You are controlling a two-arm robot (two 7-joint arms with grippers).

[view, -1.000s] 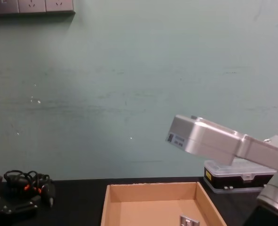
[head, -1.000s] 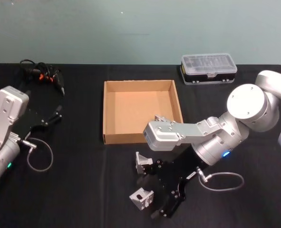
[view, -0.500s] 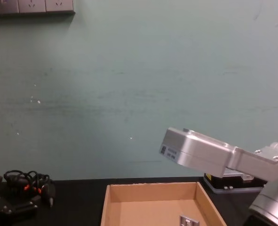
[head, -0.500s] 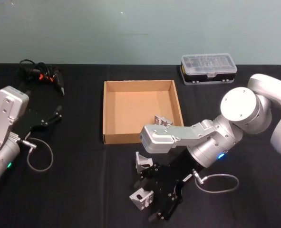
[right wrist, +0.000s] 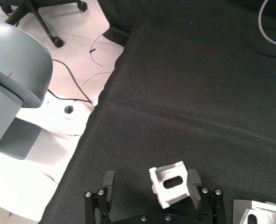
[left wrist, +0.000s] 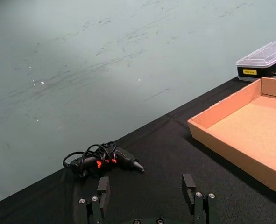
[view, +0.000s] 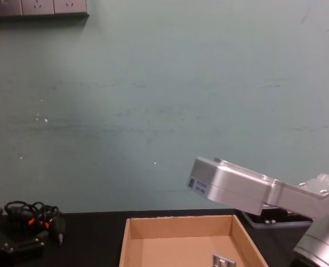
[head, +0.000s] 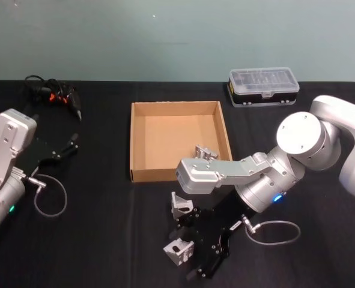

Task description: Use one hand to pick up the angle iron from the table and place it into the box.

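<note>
Black table [head: 105,240] is carrying everything. Tan box [head: 156,175] is sitting mid-table, open-topped. Silver right arm [head: 225,171] is reaching out past the box's near right corner. The right gripper [head: 189,255] is hanging low over the table in front of the box, jaws standing wide apart and gripping nothing. Left gripper [head: 69,146] is resting at the table's left side, jaws likewise spread and empty. Organiser case [head: 263,84] is lying beyond the box, to its right. Cable tangle [head: 51,93] is lying at far left.

Angle iron [right wrist: 170,184] is sitting on the table between the right gripper's fingers, touching one finger [right wrist: 194,178] and apart from the other. Second angle iron [head: 180,206] is lying near it, closer to the box. Third angle iron [head: 204,151] is lying inside the box by its right wall.
</note>
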